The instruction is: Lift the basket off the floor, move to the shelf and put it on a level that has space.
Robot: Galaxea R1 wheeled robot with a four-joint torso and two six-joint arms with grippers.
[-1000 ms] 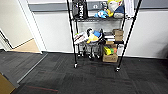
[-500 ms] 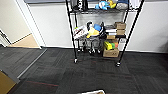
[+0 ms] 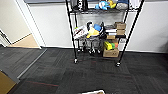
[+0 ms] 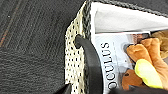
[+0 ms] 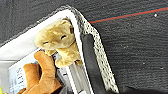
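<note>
Close under both wrist cameras sits the basket (image 4: pixel 75 62), its cream-and-dark woven wall and dark braided rim seen from either end, with the dark grey carpet floor (image 4: pixel 32 50) beyond it. From the left wrist, a dark loop handle (image 4: pixel 91 65) arches over the rim, and the pale lining (image 4: pixel 120 21) holds a white box printed OCULUS (image 4: pixel 107 67), a brown plush toy (image 4: pixel 140 52) and something bright yellow-green (image 4: pixel 147 73). From the right wrist, the opposite rim (image 5: pixel 100 57) runs beside a tan plush bear (image 5: pixel 58 41) and an orange-brown plush (image 5: pixel 42 72), with a thin red line (image 5: pixel 130 15) on the carpet past the basket. Neither the left tool nor the right tool shows its fingers clearly, but both are wide open and gripping nothing. Ahead in the head view, well apart from the basket's pale edge (image 3: pixel 93 92) at the lower border, the black wire shelf (image 3: pixel 70 32) stands on small wheels against a white wall (image 3: pixel 50 25). Its upper tier (image 3: pixel 100 11) carries plush toys (image 3: pixel 105 4); lower down are more toys and brown cardboard boxes (image 3: pixel 111 52). Tan wooden flooring (image 3: pixel 25 42) shows through an opening off to the left.
</note>
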